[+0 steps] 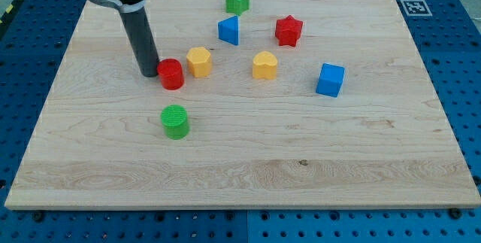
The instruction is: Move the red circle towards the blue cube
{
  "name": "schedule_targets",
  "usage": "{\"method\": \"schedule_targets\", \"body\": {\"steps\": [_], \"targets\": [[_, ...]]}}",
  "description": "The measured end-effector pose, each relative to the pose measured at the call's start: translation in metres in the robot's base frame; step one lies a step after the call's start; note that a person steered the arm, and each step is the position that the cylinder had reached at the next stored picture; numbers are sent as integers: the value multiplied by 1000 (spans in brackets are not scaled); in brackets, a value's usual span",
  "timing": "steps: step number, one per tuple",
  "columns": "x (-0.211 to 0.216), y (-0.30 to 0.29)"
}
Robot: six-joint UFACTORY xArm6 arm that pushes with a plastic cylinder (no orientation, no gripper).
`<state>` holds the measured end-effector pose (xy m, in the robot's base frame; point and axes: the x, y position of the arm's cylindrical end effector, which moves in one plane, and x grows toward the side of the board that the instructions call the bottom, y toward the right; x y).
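my tip (pixel 149 74) is down on the board, touching or nearly touching the view's left side of the red circle (pixel 171 74). no jaws on this rig, just the bare rod, nothing clamped.

key relation: tip, red circle and blue cube (pixel 330 80) sit on almost one line running toward the view's right, the cube a hair lower in view. so the tip is already behind the circle for a push rightward. looks like the push is barely started; the circle is well apart from the cube.

circle is round, no long axis, so an off-centre push could let it slip sideways off the tip.

obstacles on the lane: yellow block (pixel 199 62) just beside the circle, up and to the view's right, likely to get clipped. yellow heart (pixel 264 65) further along, just above the line. green circle (pixel 175 121) below, clear of it. blue triangle-like block (pixel 229 30), red star (pixel 288 30) and green block (pixel 237 0) are near the view's top, out of the way.

open room: bare wood below the line, so biasing slightly down looks safer. wooden board (pixel 248 179) edges are far off.
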<state>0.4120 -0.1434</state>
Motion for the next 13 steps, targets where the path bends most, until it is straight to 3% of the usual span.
{"method": "schedule_targets", "body": {"steps": [6, 13], "targets": [[41, 104], [75, 161]]}}
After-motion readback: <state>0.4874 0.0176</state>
